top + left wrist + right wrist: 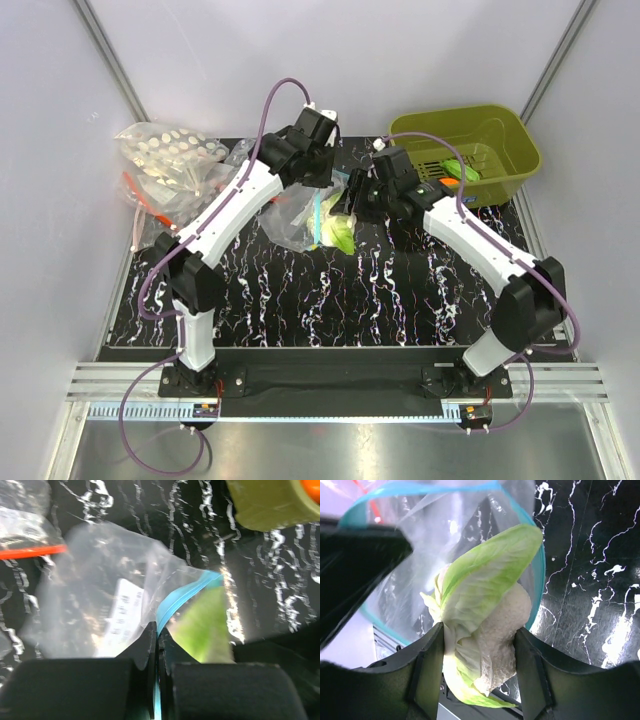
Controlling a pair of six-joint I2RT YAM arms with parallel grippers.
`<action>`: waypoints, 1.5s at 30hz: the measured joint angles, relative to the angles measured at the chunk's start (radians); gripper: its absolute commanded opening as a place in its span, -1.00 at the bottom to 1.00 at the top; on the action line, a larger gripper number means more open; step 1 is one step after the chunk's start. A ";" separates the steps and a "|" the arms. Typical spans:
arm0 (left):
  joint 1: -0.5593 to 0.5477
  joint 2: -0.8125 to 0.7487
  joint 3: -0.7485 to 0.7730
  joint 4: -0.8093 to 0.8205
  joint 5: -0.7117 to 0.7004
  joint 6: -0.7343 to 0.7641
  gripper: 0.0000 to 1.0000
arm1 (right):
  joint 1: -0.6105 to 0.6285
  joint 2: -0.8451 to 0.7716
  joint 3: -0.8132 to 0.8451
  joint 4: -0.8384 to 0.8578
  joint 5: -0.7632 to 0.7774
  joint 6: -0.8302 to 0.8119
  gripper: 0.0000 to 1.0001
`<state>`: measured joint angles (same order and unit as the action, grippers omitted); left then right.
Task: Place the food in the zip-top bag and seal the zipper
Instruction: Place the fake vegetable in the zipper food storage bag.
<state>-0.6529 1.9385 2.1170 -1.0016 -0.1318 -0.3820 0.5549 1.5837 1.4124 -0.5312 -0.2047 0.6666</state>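
Note:
The clear zip-top bag (pixel 295 215) is held up over the middle back of the black marbled mat. My left gripper (pixel 157 635) is shut on its teal-blue zipper (pixel 182 597) and holds the mouth open. My right gripper (pixel 479 645) is shut on a piece of food, a green lettuce leaf (pixel 485 580) wrapped around a pale cream lump (pixel 505 625). The leaf's tip reaches into the bag's mouth, ringed by the zipper (pixel 537 580). From above, the leaf (pixel 343 235) shows beside the zipper (pixel 318 215), under my right gripper (pixel 355 212).
An olive-green basket (pixel 500 135) at the back right holds green and orange food (pixel 455 172). A clear bag of white round pieces (pixel 170 155) and a clear bag with a red-orange strip (pixel 150 205) lie at the back left. The basket's corner (pixel 272 502) is close to the bag.

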 measured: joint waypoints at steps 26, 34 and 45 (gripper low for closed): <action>0.033 -0.223 -0.237 0.168 0.416 -0.457 -1.00 | -0.019 0.011 -0.142 0.275 -0.023 0.218 -0.13; 0.051 -0.256 -0.325 0.264 0.572 -0.552 -1.00 | -0.011 -0.050 -0.175 0.279 -0.014 0.101 0.85; 0.083 -0.272 -0.335 0.233 0.578 -0.495 -1.00 | -0.021 -0.268 -0.217 0.135 0.092 -0.036 0.57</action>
<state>-0.5701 1.6669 1.7817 -0.7681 0.4458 -0.8768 0.5343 1.3159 1.1954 -0.3958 -0.1131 0.6308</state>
